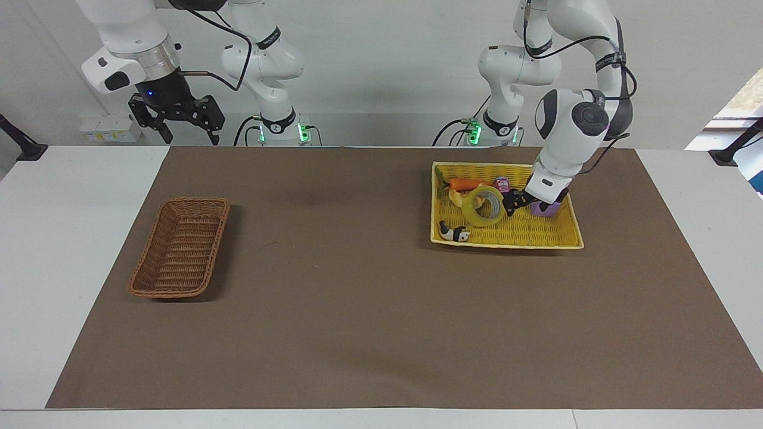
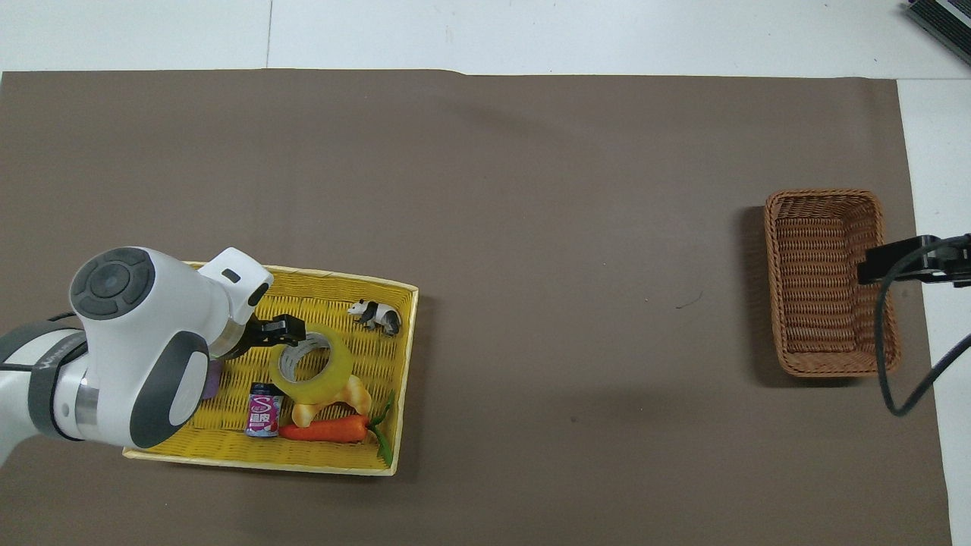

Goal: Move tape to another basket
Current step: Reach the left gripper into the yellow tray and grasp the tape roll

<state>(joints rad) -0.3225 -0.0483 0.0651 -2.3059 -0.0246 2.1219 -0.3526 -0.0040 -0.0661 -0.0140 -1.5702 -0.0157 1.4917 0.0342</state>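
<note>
The tape [image 1: 484, 207], a yellowish roll with a pale core, lies tilted in the yellow basket [image 1: 506, 243], leaning on a croissant toy [image 2: 345, 400]. My left gripper [image 1: 514, 204] is still coming down over this basket, right beside the tape [image 2: 334, 373] on the side toward the left arm's end, open and holding nothing. Whether a finger touches the roll I cannot tell. The brown wicker basket [image 1: 180, 247] stands with nothing in it at the right arm's end. My right gripper [image 1: 191, 136] waits high and open, near its base.
In the yellow basket [image 2: 413, 341] lie a panda figure [image 2: 375, 315], a carrot [image 2: 326, 431], a small pink can [image 2: 263, 409] and a purple block [image 1: 545, 208], mostly hidden by the left arm. A brown mat [image 1: 357, 298] covers the table.
</note>
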